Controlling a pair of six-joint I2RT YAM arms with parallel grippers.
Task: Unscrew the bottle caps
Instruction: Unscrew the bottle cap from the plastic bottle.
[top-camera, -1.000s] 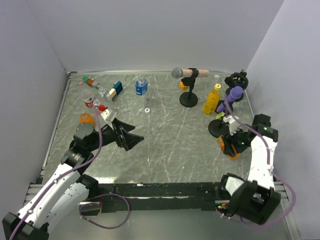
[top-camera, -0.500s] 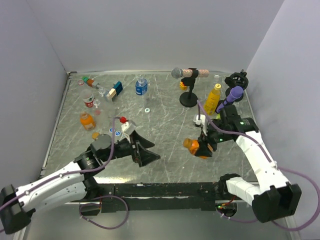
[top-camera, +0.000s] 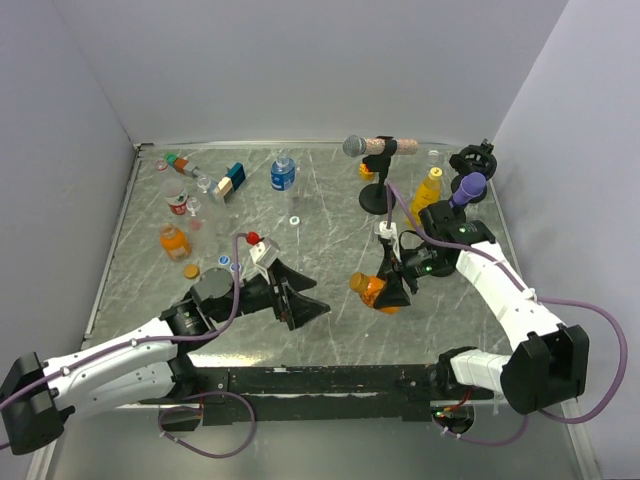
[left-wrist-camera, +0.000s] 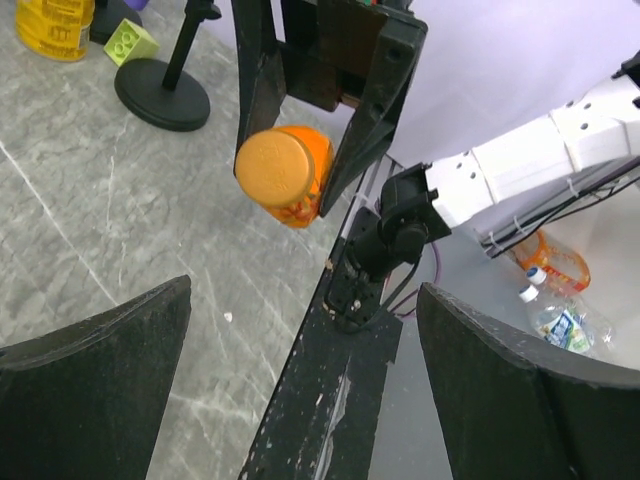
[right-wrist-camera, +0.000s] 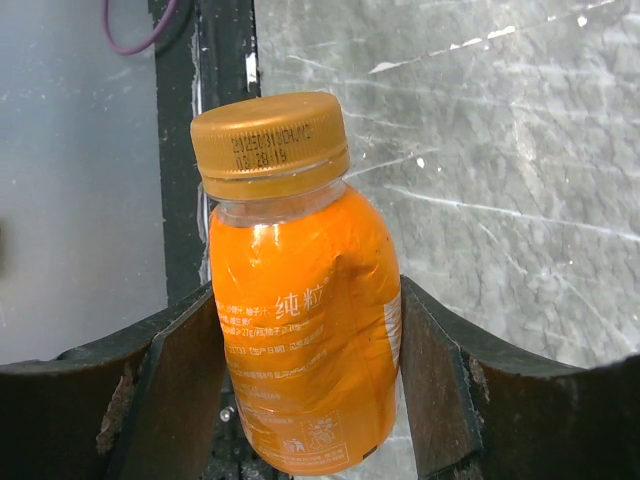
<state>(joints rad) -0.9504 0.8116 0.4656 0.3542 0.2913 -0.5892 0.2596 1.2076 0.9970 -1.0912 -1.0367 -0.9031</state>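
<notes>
The right tool (right-wrist-camera: 300, 400) is clamped on the lower body of a squat orange plastic bottle (right-wrist-camera: 300, 300), one finger pressed to each side. The neck and the round orange screw cap (right-wrist-camera: 268, 132) stick out free beyond the fingertips. That low grip looks deliberate: it leaves the whole cap bare for the other arm. The bottle hangs clear of the grey marbled tabletop (top-camera: 330, 240), over its near middle. It is tipped so the cap points leftward at the left tool (top-camera: 300, 305). The cap sits fully on the neck, not yet unscrewed.

The left tool has its jaws spread wide and holds nothing. From its wrist camera the cap's flat top faces in along the line between the two fingers, near but not touching. I judge this a presentation: one arm braces the bottle against turning while the other lines up to close on the cap and twist.

Further out, a taller yellow plastic bottle (top-camera: 425, 198) stands near a black microphone stand (top-camera: 377, 200) at the far right. A clear bottle with a blue label (top-camera: 283, 173) stands toward the far edge. A second orange bottle (top-camera: 174, 238) stands at the left, with a loose orange cap (top-camera: 190, 270) lying just beside it, all well apart from the working space between the arms.
</notes>
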